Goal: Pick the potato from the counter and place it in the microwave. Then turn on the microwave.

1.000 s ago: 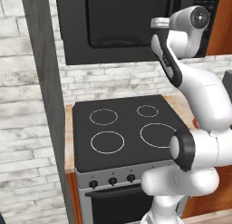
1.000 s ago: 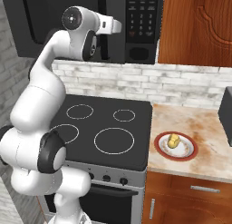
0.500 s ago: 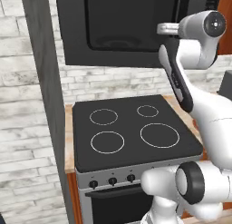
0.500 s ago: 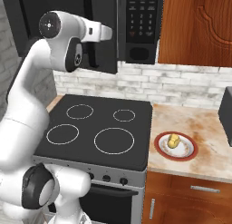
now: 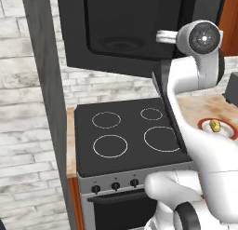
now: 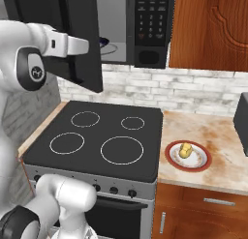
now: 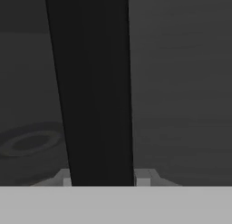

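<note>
The potato (image 6: 185,149) (image 5: 214,125), a small yellowish lump, lies on a white plate with a red rim (image 6: 204,161) on the tan counter (image 6: 220,134) right of the stove. Above the stove hangs the black microwave (image 6: 151,25). Its wide dark door (image 6: 80,37) (image 5: 125,24) stands swung out to the left, and the cavity with its glass turntable (image 6: 112,47) shows. My gripper (image 6: 93,46) (image 5: 158,37) is high up at the door's free edge. In the hand view, the gripper (image 7: 103,178) has a dark upright bar of the door between its two fingertips, touching both.
A black stovetop (image 6: 97,136) with white rings lies under the open door, with oven knobs below its front. A dark box (image 6: 241,121) stands at the counter's far right. A reddish wood cabinet (image 6: 208,30) hangs right of the microwave. A grey wall column (image 5: 46,108) is on the left.
The hand has swung away from the microwave's front, and the door has come out with it and now stands wider. The cavity now shows. The potato has not moved.
</note>
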